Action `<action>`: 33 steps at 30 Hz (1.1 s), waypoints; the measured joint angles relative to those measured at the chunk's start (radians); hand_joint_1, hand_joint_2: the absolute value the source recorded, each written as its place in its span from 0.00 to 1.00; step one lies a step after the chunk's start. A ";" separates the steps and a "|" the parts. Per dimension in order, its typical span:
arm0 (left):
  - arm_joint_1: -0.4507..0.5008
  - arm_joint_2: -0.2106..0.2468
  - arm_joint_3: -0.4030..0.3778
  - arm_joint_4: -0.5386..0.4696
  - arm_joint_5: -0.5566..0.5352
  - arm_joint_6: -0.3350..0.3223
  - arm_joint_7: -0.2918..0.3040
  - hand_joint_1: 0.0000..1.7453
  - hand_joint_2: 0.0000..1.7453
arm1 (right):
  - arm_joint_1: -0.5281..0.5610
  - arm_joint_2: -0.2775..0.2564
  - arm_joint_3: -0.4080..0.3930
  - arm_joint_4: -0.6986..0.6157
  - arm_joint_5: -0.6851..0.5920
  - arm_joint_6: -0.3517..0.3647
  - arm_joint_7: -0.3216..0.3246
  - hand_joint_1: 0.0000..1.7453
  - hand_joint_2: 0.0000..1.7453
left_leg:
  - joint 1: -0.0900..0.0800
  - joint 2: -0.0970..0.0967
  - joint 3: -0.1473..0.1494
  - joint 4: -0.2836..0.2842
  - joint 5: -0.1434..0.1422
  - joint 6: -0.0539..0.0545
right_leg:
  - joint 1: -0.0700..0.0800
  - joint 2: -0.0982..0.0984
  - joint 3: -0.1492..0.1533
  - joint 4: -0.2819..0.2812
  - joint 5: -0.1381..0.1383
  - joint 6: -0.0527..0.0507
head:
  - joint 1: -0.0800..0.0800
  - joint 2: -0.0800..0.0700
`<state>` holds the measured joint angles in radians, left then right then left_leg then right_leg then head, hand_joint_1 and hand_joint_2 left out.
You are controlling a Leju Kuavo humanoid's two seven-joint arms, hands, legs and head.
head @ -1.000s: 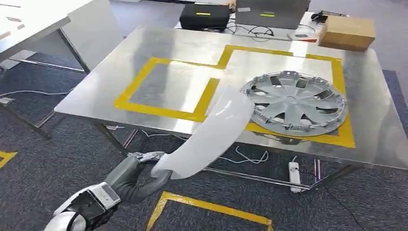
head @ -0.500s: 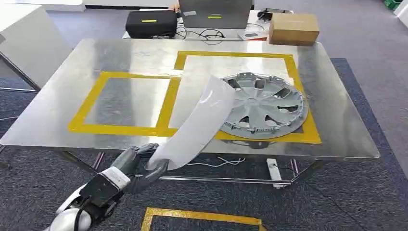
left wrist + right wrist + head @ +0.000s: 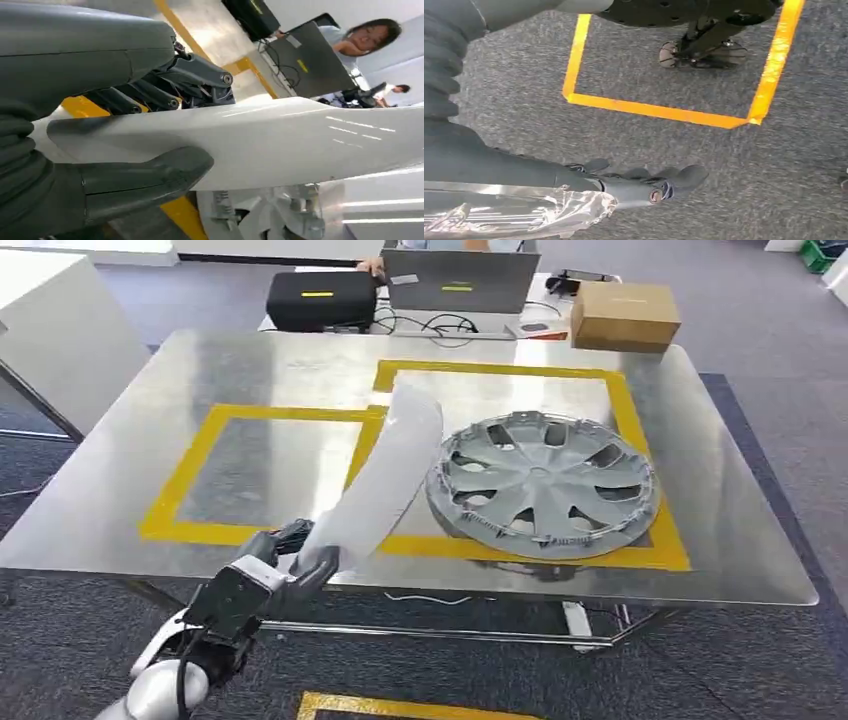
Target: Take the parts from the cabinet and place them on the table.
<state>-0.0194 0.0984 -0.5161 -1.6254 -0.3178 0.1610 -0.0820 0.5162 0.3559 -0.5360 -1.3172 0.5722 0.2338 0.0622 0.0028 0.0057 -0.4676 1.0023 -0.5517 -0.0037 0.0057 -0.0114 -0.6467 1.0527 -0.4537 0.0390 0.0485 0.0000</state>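
Note:
My left hand (image 3: 285, 558) grips the near end of a long, curved white part (image 3: 375, 485) just at the front edge of the metal table (image 3: 120, 500). The part slants up and away over the tape between two yellow squares (image 3: 190, 465). In the left wrist view the thumb (image 3: 145, 177) lies over the white part (image 3: 280, 145) and the fingers (image 3: 190, 80) behind it. A grey wheel cover (image 3: 545, 485) lies flat in the right square, close beside the part's far end. My right hand (image 3: 649, 182) hangs over the carpet with its fingers stretched out, holding nothing.
At the table's far edge stand a black case (image 3: 320, 298), a laptop (image 3: 460, 280) and a cardboard box (image 3: 625, 315). A person (image 3: 367, 35) sits behind the laptop. A white table (image 3: 50, 330) stands at the left. Yellow tape (image 3: 654, 110) marks the carpet.
The camera has shifted, so the table now lies squarer and nearer. My left hand has risen to the table's front edge, and the white part now reaches farther over the tabletop.

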 joint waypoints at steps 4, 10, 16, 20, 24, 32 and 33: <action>-0.011 -0.013 0.016 0.024 -0.021 0.010 0.017 1.00 1.00 | 0.012 0.000 0.006 -0.021 -0.001 0.000 0.009 0.00 1.00 | 0.001 -0.002 -0.014 0.042 0.017 -0.023 | -0.008 0.012 0.026 -0.017 0.022 -0.020 | -0.002 0.000; -0.017 -0.022 0.028 0.065 -0.092 0.044 0.055 1.00 1.00 | 0.012 0.000 0.016 -0.027 -0.001 -0.004 0.012 0.00 1.00 | 0.001 -0.002 -0.222 0.292 -0.078 -0.038 | -0.012 0.030 0.057 -0.028 0.001 -0.034 | -0.006 0.000; -0.033 -0.045 0.071 0.117 -0.199 0.119 0.116 1.00 1.00 | 0.021 0.000 0.030 -0.033 -0.004 -0.033 0.028 0.00 1.00 | -0.002 -0.005 -0.140 0.011 0.106 -0.018 | -0.008 0.045 0.070 -0.024 -0.023 -0.010 | -0.005 0.000; -0.118 -0.026 0.094 0.215 -0.171 0.187 0.098 1.00 1.00 | 0.024 0.000 0.043 -0.034 -0.003 -0.058 0.029 0.00 1.00 | 0.000 -0.010 -0.139 0.009 0.122 -0.021 | -0.003 0.038 0.069 -0.027 -0.028 -0.044 | -0.005 0.000; -0.165 -0.016 0.122 0.286 -0.156 0.218 0.093 1.00 1.00 | 0.026 0.000 0.052 -0.034 -0.003 -0.065 0.029 0.00 1.00 | -0.001 -0.010 -0.139 0.009 0.120 -0.014 | -0.005 0.038 0.075 -0.040 -0.022 -0.025 | -0.005 0.000; -0.193 -0.010 0.135 0.358 -0.201 0.284 0.113 1.00 1.00 | 0.027 0.000 0.062 -0.034 0.005 -0.068 0.029 0.00 1.00 | -0.001 -0.010 -0.139 0.010 0.120 -0.010 | -0.006 0.039 0.087 -0.046 -0.018 -0.002 | -0.005 0.000; -0.199 -0.007 0.136 0.369 -0.218 0.295 0.114 1.00 1.00 | 0.027 0.000 0.063 -0.034 0.005 -0.069 0.029 0.00 1.00 | 0.000 -0.010 -0.139 0.009 0.120 -0.010 | -0.006 0.039 0.086 -0.046 -0.018 -0.002 | -0.005 0.000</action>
<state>-0.2180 0.0912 -0.3803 -1.2565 -0.5353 0.4563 0.0317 0.5429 0.3559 -0.4730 -1.3516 0.5776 0.1652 0.0908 0.0026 -0.0044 -0.6065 1.0118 -0.4319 -0.0139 0.0001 0.0274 -0.5605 1.0071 -0.4720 0.0375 0.0431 0.0000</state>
